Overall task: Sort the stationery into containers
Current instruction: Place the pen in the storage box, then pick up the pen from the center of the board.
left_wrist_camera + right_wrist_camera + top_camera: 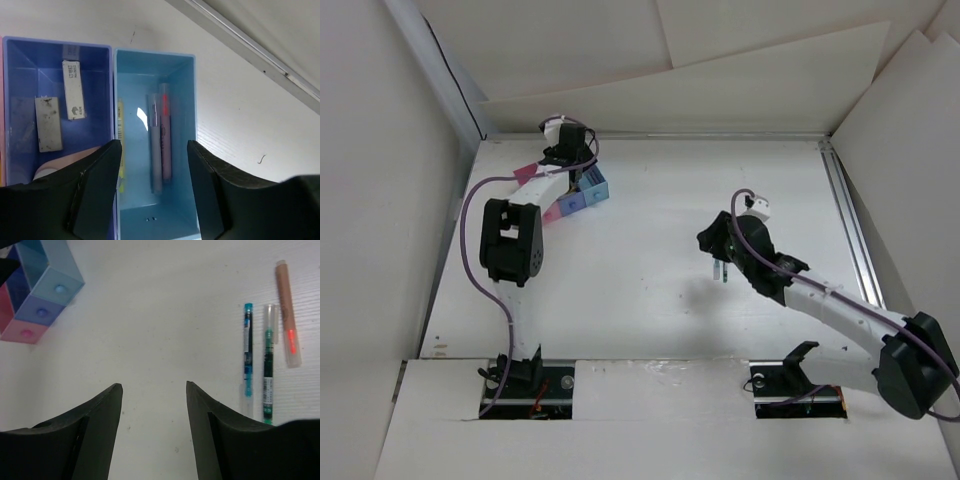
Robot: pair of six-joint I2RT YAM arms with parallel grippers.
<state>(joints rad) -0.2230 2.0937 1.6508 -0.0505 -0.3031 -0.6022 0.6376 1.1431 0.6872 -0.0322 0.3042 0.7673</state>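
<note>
White panels are closing in the pale table (650, 320) on every side. I am holding my left gripper (154, 185) wide, with nothing between its dark fingers (95, 195), and it is hanging over the containers (575, 195) at the upper left of the top view. Just beyond those fingertips, the light blue bin (155, 220) is filling the middle of the left wrist view. It is carrying a purple pen (155, 145) and a pink pen (165, 135) lying side by side along its length, and a yellow stick (120, 145) is lying along its left wall. Touching it on the left, the dark blue bin (57, 47) is holding two pale blocks (73, 90), one upper and one lower left. I am also spreading my right gripper (154, 420) wide and empty, and it is hovering over bare table at the middle right of the top view. At the right of the right wrist view, a blue pen (247, 355) and a dark green pen (269, 370) are lying nearly parallel, just beside each other. A tan pen (288, 315) with an orange mark is lying near them at the upper right. Well apart, in that view's upper left corner, the row of bins is ending in the pink bin (25, 332).
</note>
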